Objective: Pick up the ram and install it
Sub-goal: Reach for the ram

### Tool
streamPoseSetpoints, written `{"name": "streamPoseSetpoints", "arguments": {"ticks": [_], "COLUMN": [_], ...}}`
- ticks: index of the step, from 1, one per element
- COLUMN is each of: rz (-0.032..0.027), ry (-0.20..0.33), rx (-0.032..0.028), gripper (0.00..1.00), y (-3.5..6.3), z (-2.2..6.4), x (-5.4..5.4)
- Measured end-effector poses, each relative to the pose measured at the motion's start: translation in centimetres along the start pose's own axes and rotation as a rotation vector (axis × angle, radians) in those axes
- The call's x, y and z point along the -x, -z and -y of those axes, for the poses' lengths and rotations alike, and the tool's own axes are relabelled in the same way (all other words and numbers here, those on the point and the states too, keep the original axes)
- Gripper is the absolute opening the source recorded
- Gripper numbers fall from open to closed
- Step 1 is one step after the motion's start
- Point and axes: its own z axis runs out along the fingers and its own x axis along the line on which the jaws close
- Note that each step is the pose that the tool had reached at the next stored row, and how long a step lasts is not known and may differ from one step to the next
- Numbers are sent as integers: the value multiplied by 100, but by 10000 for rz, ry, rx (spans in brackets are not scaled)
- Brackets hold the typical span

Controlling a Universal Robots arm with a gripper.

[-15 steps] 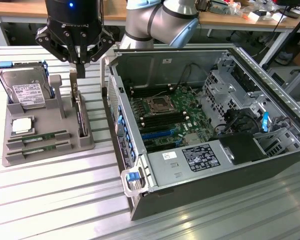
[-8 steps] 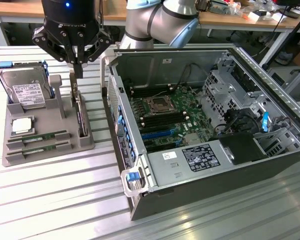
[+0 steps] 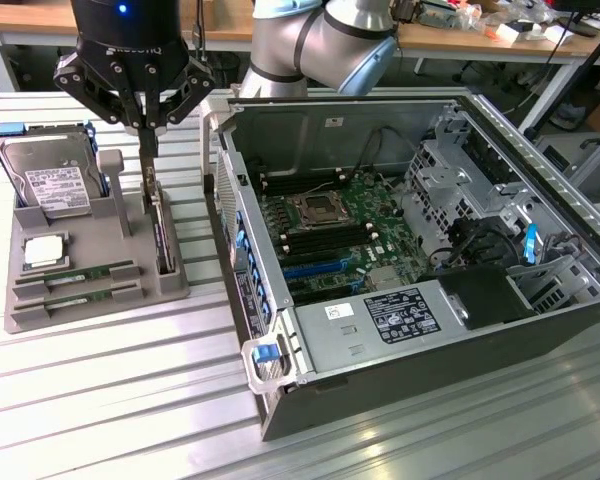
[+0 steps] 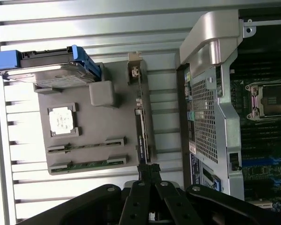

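**Exterior view.** The fingers (image 3: 148, 148) are clenched with nothing seen between them. They hang directly over the upright card (image 3: 160, 235), which stands along the tray (image 3: 40, 312) edge nearest the case (image 3: 400, 380). Whether the tips touch the card cannot be told. A narrow strip of desk (image 3: 100, 400) separates the tray from the case wall. The arm (image 3: 320, 45) reaches in from behind the case.

The ram (image 3: 75, 272) stands on its long edge in a slot at the tray's end nearest the camera. The second ram (image 3: 80, 293) lies parallel just beside it, closer to that edge. Both are well apart from the fingers. The drive (image 3: 50, 185) leans at the tray's far end, and the processor (image 3: 42, 252) sits between drive and ram. The case lies open with its board (image 3: 350, 220) exposed. The desk is ribbed, reflective metal. A cluttered bench (image 3: 500, 25) stands behind it.

**Wrist view.** The fingers (image 4: 148, 168) are closed to a point over one end of the card (image 4: 143, 136). The ram (image 4: 86, 144) and second ram (image 4: 86, 164) are seated in their slots, beside the card but apart from it. Desk slats (image 4: 166, 122) show between the tray (image 4: 98, 126) and the perforated case wall (image 4: 203, 117).
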Motion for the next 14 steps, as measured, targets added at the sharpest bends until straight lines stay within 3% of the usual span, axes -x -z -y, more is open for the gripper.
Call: {"name": "streamPoseSetpoints", "arguments": {"ticks": [14], "rz": [0], "ry": [0], "rx": [0], "gripper": [11], "y": [5], "z": [14], "x": [-190]}}
